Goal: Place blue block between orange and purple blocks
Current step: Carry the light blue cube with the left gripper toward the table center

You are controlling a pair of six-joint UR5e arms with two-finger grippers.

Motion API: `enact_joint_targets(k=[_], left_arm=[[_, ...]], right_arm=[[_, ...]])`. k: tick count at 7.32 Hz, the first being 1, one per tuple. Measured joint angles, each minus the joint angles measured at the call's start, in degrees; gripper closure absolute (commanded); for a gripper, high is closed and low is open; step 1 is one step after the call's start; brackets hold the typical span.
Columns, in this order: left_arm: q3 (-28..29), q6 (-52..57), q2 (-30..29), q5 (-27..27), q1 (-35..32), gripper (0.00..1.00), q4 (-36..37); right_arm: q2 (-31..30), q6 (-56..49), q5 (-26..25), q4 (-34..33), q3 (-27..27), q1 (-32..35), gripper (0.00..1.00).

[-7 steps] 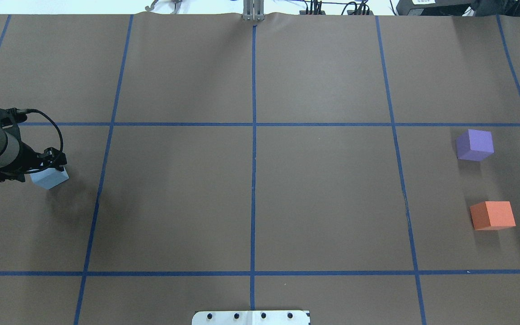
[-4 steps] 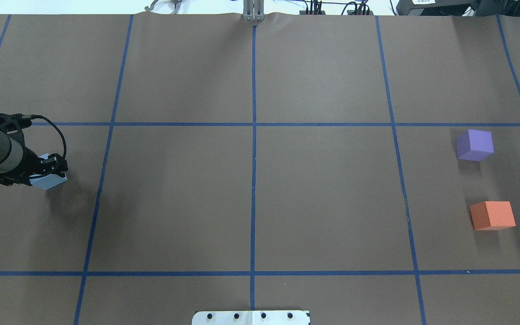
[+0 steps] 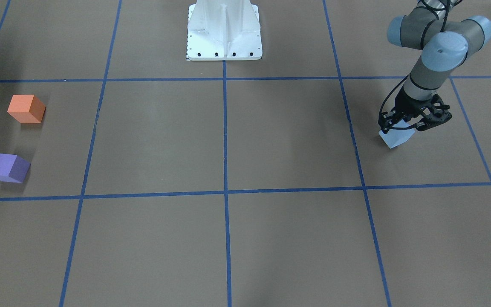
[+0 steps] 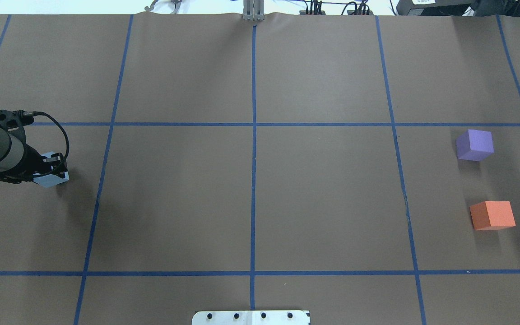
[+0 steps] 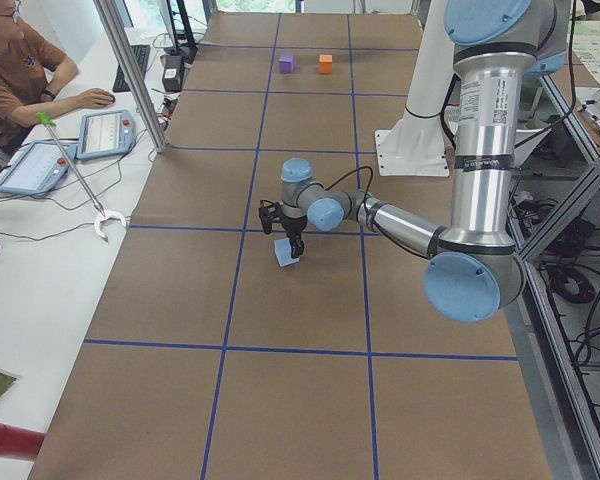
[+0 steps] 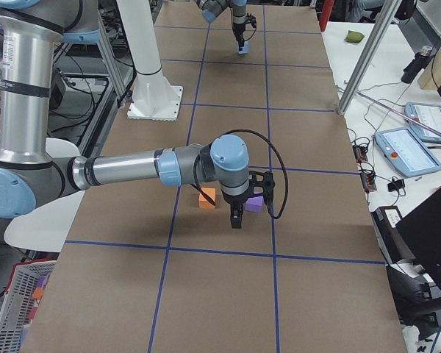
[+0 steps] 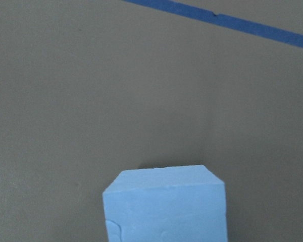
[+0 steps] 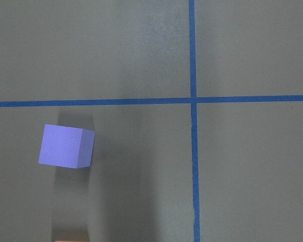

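Note:
The light blue block lies at the far left of the table, between the fingers of my left gripper, which is closing on it, low over the paper. The front view shows the same fingers around the block, and it fills the bottom of the left wrist view. The purple block and the orange block sit apart at the far right. My right gripper hangs above them, seen only from the side, and it is wide open. Its wrist view shows the purple block.
Blue tape lines divide the brown paper into squares. The white robot base plate stands at the near middle edge. An operator with tablets sits beyond the far edge.
My left gripper has begun to close around the blue block, and part of the block still shows behind its fingers. The arm's shadow has drawn closer. The purple and orange blocks have not moved.

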Motion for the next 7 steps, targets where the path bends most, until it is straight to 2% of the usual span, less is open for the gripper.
enact_joint_targets(k=[1,3,4,5,7], left_arm=[[-2.53,0.06,-3.6,-0.14,-0.06,1.0,6.08],[-3.92,0.06,-18.53,-0.23,0.26,1.0,21.67],[-3.58,-0.13,-25.33,-0.16,1.61,1.0,26.87],[-2.37,-0.46,-30.73,0.01,3.88,1.0,29.25],[3.97,-0.74,-40.39,0.29,7.47,1.0,30.25]], right_arm=[[0.1,0.01,-0.01,-0.94,1.07,-0.01,0.0],[0.15,0.02,0.5,-1.36,4.15,-0.09,0.0],[0.2,0.8,1.89,-1.16,5.26,-0.13,0.0],[0.3,3.39,3.23,-0.79,5.88,-0.18,0.0],[1.08,10.73,4.46,3.91,6.39,-0.23,0.0]])
